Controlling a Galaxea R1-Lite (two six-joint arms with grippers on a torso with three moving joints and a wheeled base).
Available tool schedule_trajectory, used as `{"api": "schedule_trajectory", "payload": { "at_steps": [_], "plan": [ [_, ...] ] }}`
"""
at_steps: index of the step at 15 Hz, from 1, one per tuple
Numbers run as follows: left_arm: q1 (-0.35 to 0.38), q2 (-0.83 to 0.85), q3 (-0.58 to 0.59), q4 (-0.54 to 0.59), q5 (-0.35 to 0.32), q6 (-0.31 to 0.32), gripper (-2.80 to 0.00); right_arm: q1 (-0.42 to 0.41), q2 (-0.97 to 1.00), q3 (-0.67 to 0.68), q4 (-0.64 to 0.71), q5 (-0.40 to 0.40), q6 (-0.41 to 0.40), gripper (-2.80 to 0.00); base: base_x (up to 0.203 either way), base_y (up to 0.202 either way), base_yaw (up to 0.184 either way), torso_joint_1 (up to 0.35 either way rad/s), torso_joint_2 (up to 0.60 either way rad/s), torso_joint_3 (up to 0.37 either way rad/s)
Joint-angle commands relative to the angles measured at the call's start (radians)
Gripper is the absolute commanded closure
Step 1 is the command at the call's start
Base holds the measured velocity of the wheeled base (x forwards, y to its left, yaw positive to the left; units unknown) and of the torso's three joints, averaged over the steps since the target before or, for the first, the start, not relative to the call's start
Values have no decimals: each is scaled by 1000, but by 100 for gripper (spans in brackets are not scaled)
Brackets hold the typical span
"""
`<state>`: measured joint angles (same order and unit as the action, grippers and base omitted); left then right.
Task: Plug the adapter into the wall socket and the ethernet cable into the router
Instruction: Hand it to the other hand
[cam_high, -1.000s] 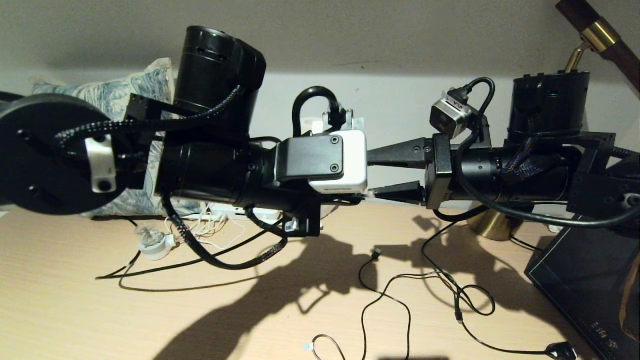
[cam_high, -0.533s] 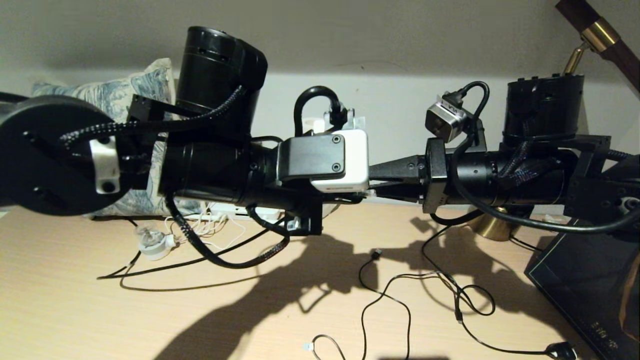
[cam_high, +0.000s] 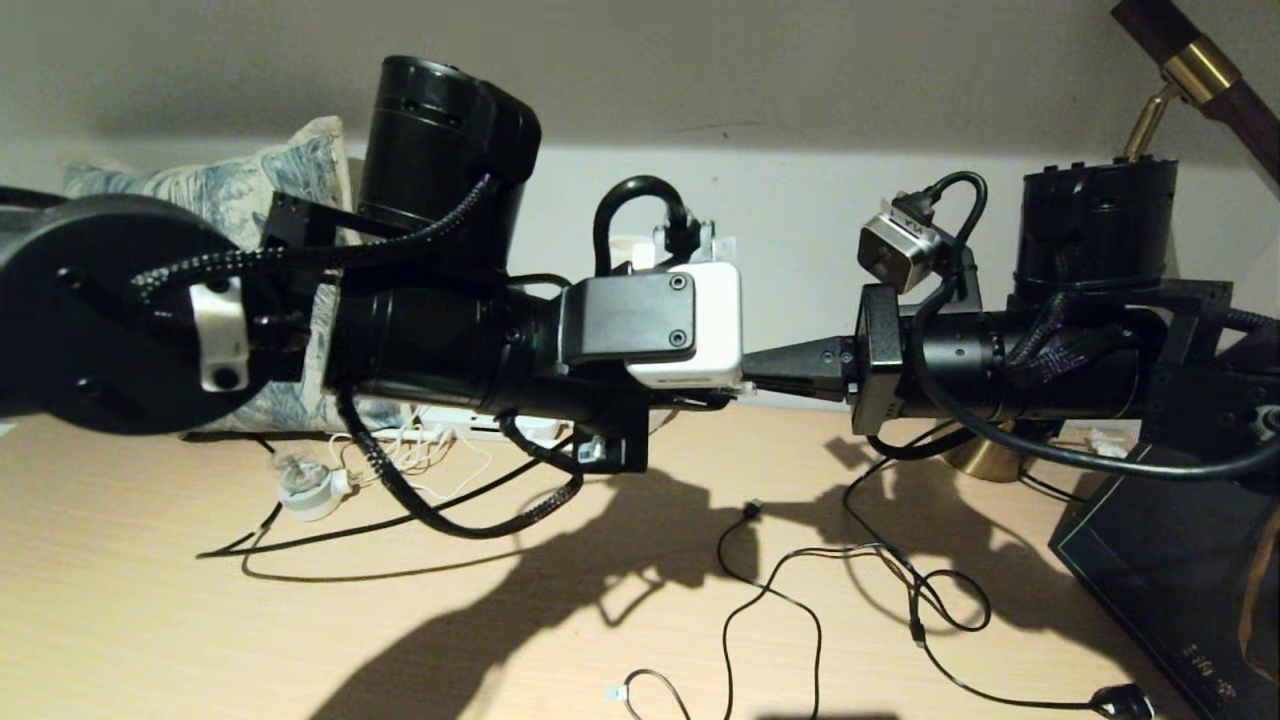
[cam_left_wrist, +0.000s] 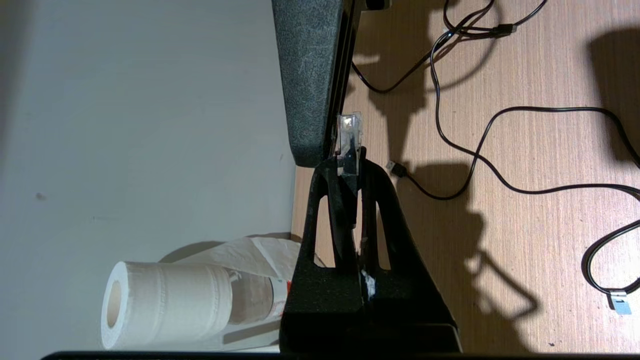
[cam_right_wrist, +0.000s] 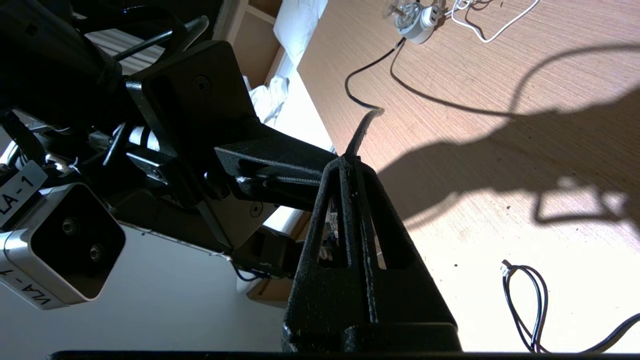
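While you're looking down at the wide wooden desk (cam_high: 150, 620), both arms are reaching in from the sides and meeting nose to nose in mid-air above it, roughly in the middle of the head view.

The left tool (cam_left_wrist: 350, 166) is clenching on the ethernet cable (cam_left_wrist: 348, 132). You're seeing the clear clip connector poking out past its fingertips, off the desk. It's sitting right against the edge of one grey finger (cam_left_wrist: 310, 75) of the right tool (cam_right_wrist: 350, 161).

The right tool is pinching shut too, tip to tip with the left one. A short dark bit of cable (cam_right_wrist: 364, 127) is sticking out beyond its closed tips, so it looks like it's gripping the same cable, though exactly where it's biting is hard to tell.

Behind the left arm, a blue-patterned pillow (cam_high: 290, 200) is leaning against the wall. A toilet roll (cam_left_wrist: 165, 305) is lying on its side near the wall.

Down on the desk, a round white-and-clear gadget (cam_high: 305, 490) is sitting beside a tangle of white cord (cam_high: 420, 455). A thin black cable with a small USB tip (cam_high: 755, 508) is looping across the wood under the right arm, well apart from both tools.
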<state>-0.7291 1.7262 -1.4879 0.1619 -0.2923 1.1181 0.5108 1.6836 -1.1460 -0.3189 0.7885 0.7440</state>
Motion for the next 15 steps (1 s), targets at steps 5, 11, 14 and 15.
{"api": "schedule_trajectory", "payload": {
  "at_steps": [5, 11, 14, 15],
  "plan": [
    [4, 3, 6, -5, -1, 6, 0, 0, -8, 2, -3, -4, 20, -280, 0, 0, 0, 0, 0, 0],
    [8, 1, 8, -5, -2, 6, 0, 2, -28, 22, -3, -6, 22, -280, 0, 0, 0, 0, 0, 0],
    [10, 1, 8, -5, -2, 6, 0, 2, -28, 22, -3, -6, 22, 0, 0, 0, 0, 0, 0, 0],
    [10, 3, 8, -7, -1, 6, 0, 0, -28, 22, -3, -6, 22, 0, 0, 0, 0, 0, 0, 0]
  ]
}}
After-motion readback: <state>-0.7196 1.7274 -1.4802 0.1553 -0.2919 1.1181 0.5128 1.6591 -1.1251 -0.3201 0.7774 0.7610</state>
